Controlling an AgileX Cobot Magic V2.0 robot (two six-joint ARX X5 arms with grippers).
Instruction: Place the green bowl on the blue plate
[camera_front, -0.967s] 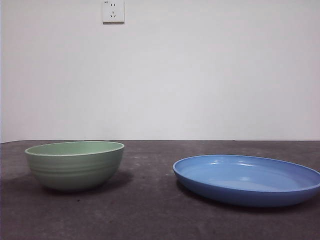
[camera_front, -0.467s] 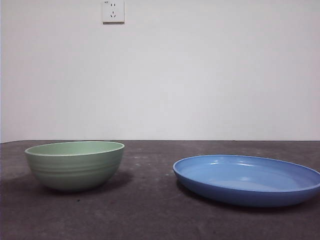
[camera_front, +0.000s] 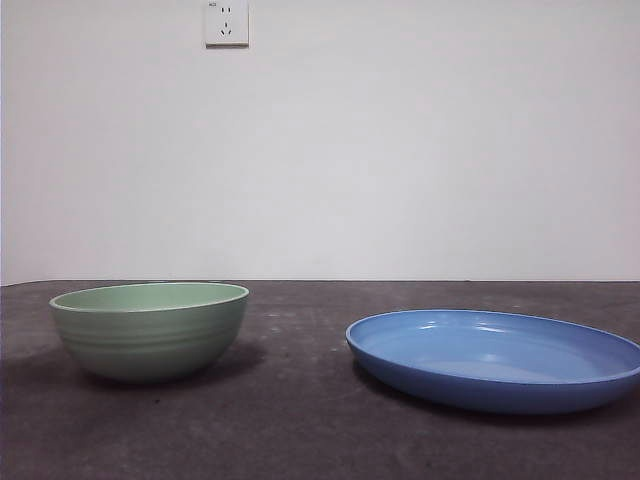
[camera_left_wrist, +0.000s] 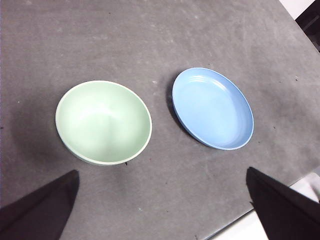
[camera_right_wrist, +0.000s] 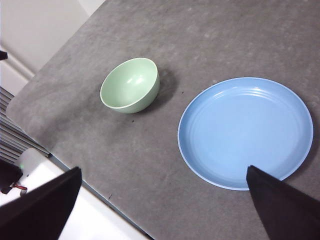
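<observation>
The green bowl stands upright and empty on the dark table, left in the front view; it also shows in the left wrist view and the right wrist view. The blue plate lies empty to its right, apart from it, and shows in the left wrist view and the right wrist view. My left gripper is open, high above the table near the bowl. My right gripper is open, high above the plate's near side. Neither arm shows in the front view.
The dark grey table ends at a near edge in the wrist views. A white wall with a socket stands behind. A grey ribbed object lies beyond the table's edge.
</observation>
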